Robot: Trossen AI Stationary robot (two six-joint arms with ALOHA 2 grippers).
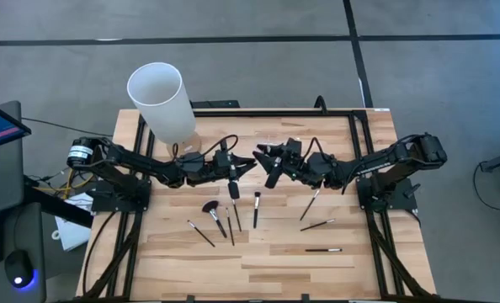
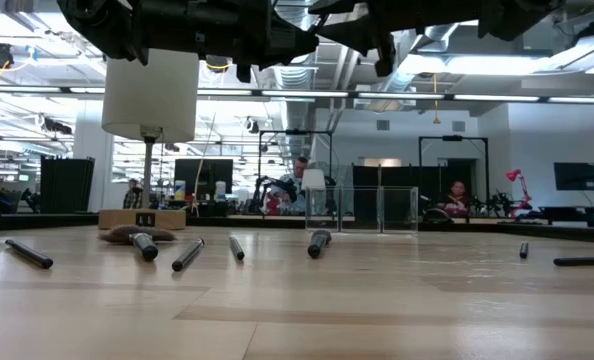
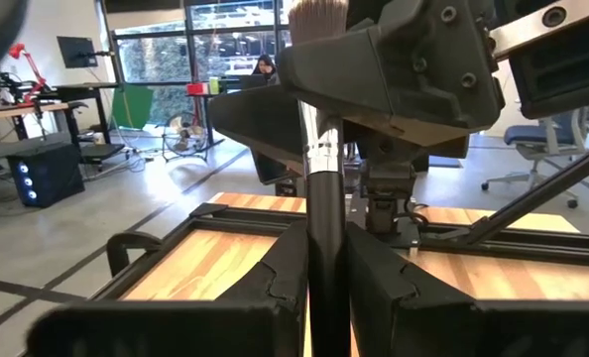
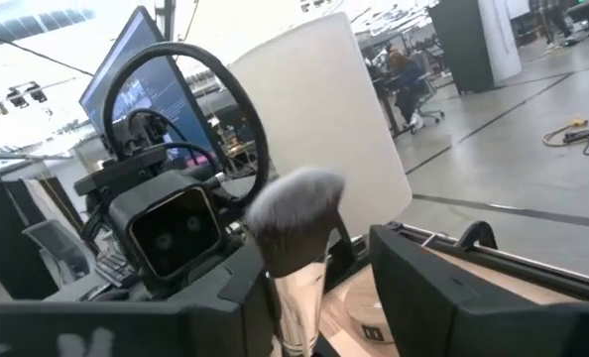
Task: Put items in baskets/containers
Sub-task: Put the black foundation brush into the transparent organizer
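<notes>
My left gripper is shut on a dark-handled makeup brush with a silver ferrule and a pale fluffy head, held in the air over the middle of the table. My right gripper faces it, open, with its fingers on either side of the brush head; I cannot tell whether one touches. From above, the two grippers meet tip to tip. Several more brushes lie flat on the table, one with a fan head. The clear holder stands at the far side. My left gripper pinches the brush's dark handle between its two fingers, below the silver ferrule. The brush is lifted clear of the table, its bristle end pointing away from the gripper toward the right gripper.
A tall white cylinder on a wooden base stands at the far left of the table, close to the left arm. Loose brushes lie on the right near part. A black frame edges the table. People sit in the room beyond.
</notes>
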